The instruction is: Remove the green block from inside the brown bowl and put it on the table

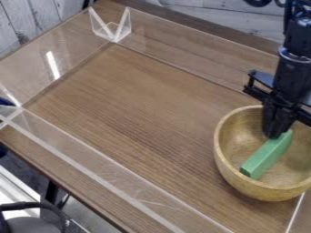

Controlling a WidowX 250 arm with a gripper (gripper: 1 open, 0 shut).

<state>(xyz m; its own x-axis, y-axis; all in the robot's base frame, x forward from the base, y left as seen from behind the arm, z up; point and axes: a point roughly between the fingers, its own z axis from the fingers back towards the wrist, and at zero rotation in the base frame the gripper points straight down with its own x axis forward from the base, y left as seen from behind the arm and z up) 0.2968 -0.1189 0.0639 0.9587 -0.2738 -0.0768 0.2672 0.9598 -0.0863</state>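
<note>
Camera view shows the tool (277, 129) pinched shut on nothing at the upper end of the green block (265, 157) in the brown bowl (224, 151); opening the jaws first seems best.

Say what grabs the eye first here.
The bright green block stands out, lying tilted in the tan bowl at lower right. The black arm points straight down at the block's upper end, jaws shut there. The wood table with its clear walls fills the rest.
</note>
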